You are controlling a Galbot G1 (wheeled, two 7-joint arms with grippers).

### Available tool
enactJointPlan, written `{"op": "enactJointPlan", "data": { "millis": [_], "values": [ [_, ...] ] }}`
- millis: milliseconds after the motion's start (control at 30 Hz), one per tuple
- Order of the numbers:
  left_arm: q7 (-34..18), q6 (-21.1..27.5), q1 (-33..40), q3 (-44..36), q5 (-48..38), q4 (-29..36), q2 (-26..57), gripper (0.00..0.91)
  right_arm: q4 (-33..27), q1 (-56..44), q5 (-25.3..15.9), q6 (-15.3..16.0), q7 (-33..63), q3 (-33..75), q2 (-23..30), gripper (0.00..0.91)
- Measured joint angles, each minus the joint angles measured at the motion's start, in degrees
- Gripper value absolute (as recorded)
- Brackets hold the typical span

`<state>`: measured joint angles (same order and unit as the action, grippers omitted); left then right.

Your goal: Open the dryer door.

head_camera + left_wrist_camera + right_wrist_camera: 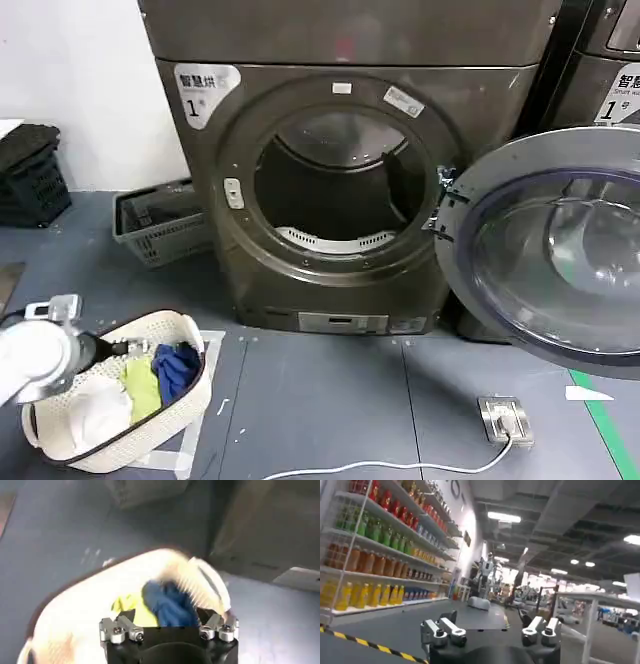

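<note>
The bronze-grey dryer (330,35) stands straight ahead with its dark drum mouth (335,180) uncovered. The dryer door (560,250), a chrome ring around tinted bulging glass, is swung wide open to the right on its hinge. My left gripper (135,348) is low at the left, over a white laundry basket (190,330); in the left wrist view it (167,615) is open above blue cloth (167,605) and holds nothing. The right gripper (485,616) is open and empty, facing away down a shop aisle.
A second, darker machine (600,60) stands behind the open door. A grey crate (160,225) and a black crate (30,175) sit left of the dryer. A floor socket with a white cable (503,418) lies in front, beside green tape (610,420).
</note>
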<state>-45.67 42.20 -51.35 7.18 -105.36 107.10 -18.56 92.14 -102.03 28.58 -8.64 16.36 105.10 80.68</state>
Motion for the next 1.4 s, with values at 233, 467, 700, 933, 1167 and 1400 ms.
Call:
{"op": "enactJointPlan", "data": {
  "millis": [233,467,700,933,1167,1400],
  "values": [
    [-1.42,-0.02,-2.87,0.12,-4.17,-0.66,2.31,0.907,-0.73,0.22,-0.1,-3.55,-0.63,-1.12,0.01,0.907],
    [-1.74,-0.01,-3.42,-0.18,-5.79,-0.97,2.31,0.907,-0.25,0.24,0.21,-2.27,-1.25,-1.11,0.17,0.907],
    [-1.89,-0.01,-3.61,-0.19,-7.31,-0.95,2.43,0.907,-0.47,0.52,0.16,-3.03,-1.56,-1.98,0.04,0.907],
    [-1.91,-0.01,-4.18,-0.13,-7.33,-1.29,2.67,0.907,-1.05,0.65,-0.19,-3.41,-1.57,-2.25,-0.21,0.907],
    [-1.9,-0.01,-4.35,-0.07,-7.88,-0.77,2.66,0.907,-1.61,0.91,-0.66,-3.71,-1.72,-2.48,-0.4,0.907],
    [-1.74,-0.01,-4.93,-0.07,-7.41,-1.05,2.46,0.907,-1.54,1.02,-1.01,-3.33,-1.86,-2.53,-0.35,0.907]
  ]
}}
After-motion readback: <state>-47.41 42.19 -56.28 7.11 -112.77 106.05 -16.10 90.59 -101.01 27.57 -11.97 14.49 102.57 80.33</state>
